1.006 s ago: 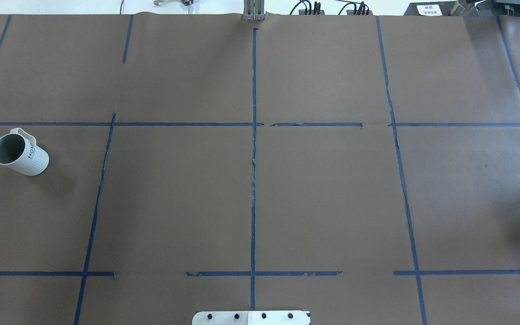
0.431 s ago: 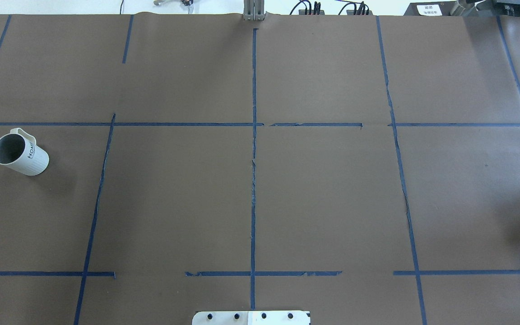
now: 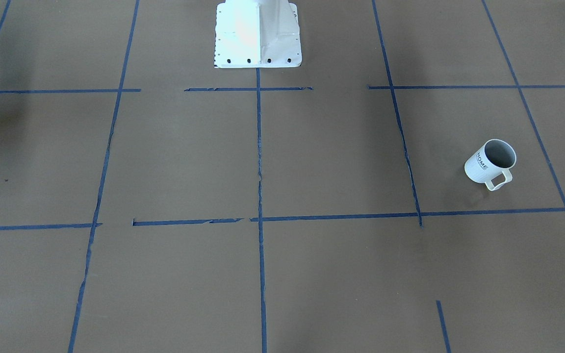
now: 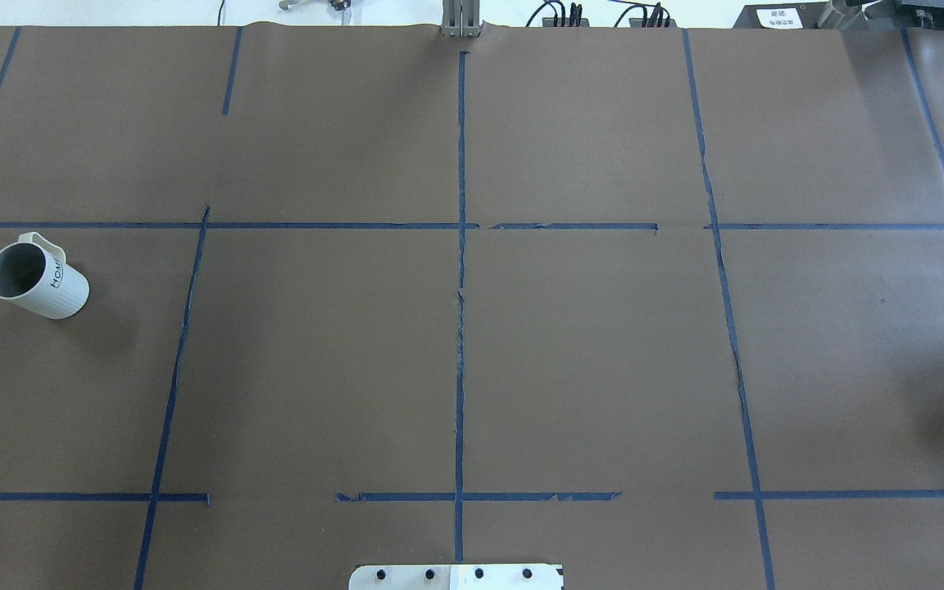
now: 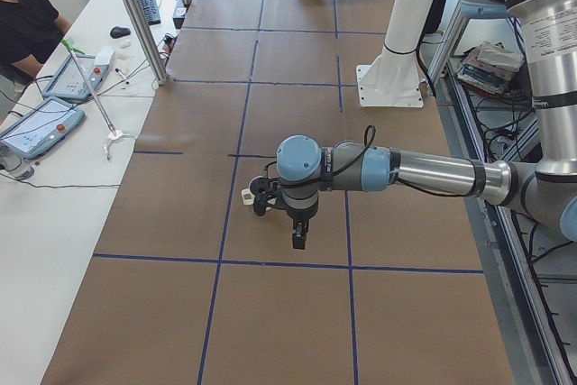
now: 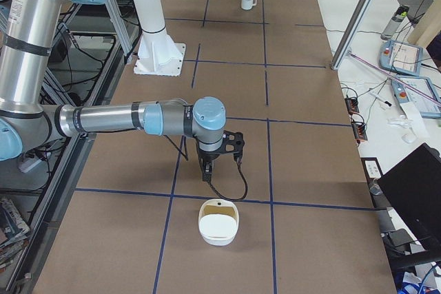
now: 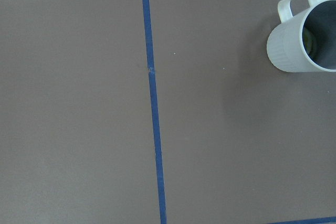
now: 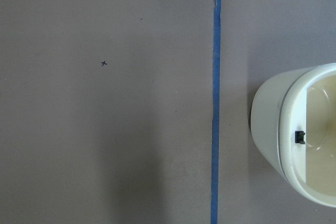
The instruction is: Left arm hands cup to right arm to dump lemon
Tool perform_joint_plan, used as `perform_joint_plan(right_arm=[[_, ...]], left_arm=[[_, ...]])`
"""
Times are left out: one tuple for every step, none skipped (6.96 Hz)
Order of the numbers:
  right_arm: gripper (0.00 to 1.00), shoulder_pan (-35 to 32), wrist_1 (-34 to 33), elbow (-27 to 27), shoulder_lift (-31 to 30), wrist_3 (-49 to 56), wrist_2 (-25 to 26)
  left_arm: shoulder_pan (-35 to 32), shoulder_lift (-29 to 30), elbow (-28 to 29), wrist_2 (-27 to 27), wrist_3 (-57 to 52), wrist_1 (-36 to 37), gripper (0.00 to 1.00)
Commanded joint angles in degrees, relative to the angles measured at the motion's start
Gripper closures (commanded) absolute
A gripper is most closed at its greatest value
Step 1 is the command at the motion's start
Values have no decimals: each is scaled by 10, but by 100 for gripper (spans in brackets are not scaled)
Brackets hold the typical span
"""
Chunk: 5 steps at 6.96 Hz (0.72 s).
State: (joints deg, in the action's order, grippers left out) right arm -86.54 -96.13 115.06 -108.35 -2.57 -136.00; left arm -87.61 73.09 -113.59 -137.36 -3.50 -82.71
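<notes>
Cream bin (image 6: pixel 219 222) (well apart from cup (image 6: pixel 247 0)).

place: robot lab | signs: tape-gridded table (image 4: pixel 603 344), teach pendants (image 5: pixel 41 125), arm pedestal (image 3: pixel 258 34)

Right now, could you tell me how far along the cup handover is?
Nothing looks done: the cup stands ungrasped on the table, the lemon inside. In hand: the left arm hangs near it. Left: grasp, hand over to the right arm, dump.
</notes>
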Motion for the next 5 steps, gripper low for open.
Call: perform_joint_plan(right_arm=[[0, 1, 1, 1, 4, -1, -16], [0, 2, 1, 1, 11, -1, -31], [0, 6, 1, 2, 24, -2, -39], [0, 21, 1, 1, 31, -1, -41], [0, 49, 1, 0, 65, -4, -40]], left_arm=[[1, 1, -2, -1, -1, -12, 0], [1, 0, 2, -1, 2, -57, 0], [3, 2, 5, -1, 16, -73, 0], [16, 13, 5, -1, 69, -75, 0], [51, 36, 16, 0, 103, -75, 0]])
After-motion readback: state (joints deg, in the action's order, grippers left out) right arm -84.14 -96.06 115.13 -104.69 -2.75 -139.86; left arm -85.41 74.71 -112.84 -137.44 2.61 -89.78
